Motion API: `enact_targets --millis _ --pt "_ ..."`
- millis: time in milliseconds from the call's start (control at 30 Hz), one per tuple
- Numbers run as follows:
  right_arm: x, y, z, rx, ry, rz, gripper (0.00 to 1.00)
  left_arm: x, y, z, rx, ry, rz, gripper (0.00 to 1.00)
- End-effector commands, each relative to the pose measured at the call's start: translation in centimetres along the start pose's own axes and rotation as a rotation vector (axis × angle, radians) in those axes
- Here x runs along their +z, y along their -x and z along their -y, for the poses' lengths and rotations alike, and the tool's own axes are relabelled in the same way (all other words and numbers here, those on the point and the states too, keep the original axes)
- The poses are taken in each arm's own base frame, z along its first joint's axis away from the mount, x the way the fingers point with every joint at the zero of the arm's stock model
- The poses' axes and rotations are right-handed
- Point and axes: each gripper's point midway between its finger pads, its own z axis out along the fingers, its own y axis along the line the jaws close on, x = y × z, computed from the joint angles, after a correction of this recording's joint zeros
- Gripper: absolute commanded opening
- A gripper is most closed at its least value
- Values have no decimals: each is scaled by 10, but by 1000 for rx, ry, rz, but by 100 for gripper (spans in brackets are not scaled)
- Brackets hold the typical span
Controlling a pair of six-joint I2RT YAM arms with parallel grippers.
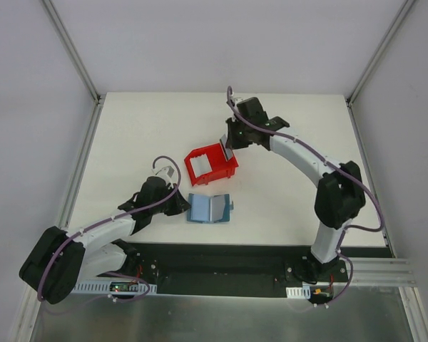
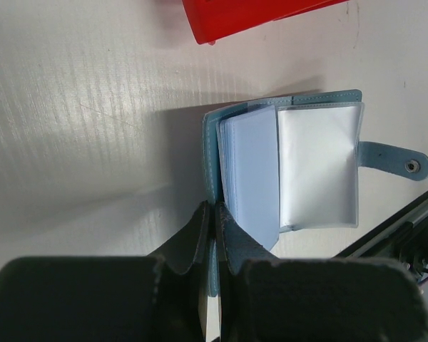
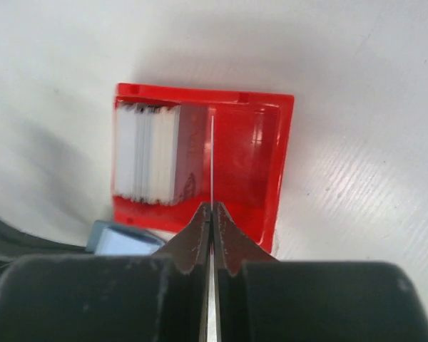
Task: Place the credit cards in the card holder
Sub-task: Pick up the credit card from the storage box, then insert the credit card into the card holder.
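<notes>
My left fingers (image 2: 205, 224) are closed on the teal cover edge of the card holder (image 2: 292, 167), pinching it at the holder's 8 o'clock side in my left wrist view. The holder lies open and flat on the counter (image 1: 128, 128), its clear sleeves facing up, a pale blue one lying over a whiter one. Its snap strap (image 2: 396, 160) sticks out toward 3 o'clock.

My right fingers (image 3: 202, 231) are shut on a single credit card (image 3: 212, 164), held on edge so that it shows only as a thin white line running toward 12 o'clock from the fingertips. It hangs over the red bin (image 3: 242, 164). Inside the bin, on the 9 o'clock side, a stack of credit cards (image 3: 146, 153) stands on edge against the wall.

From above, the card holder (image 1: 209, 208) lies at 6 o'clock of the red bin (image 1: 221, 171), near it but not touching. The gripped card (image 1: 227, 151) is at the bin's 2 o'clock corner.
</notes>
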Motion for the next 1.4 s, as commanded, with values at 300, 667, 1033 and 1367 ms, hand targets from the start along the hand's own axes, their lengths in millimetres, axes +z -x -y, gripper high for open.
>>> enact_targets --millis 300,667,1033,1367 --pt "-65 -66 -91 343 400 172 0 2 -17 -15 -19 29 -20 0" --pt "-20 -141 -101 451 347 48 0 3 -19 -18 -61 38 -13 0" --pt "-1 -176 -93 549 334 5 0 3 -24 -25 -96 56 -7 0" --pt "4 -193 -90 578 334 -14 0 2 -26 -29 -118 65 5 0"
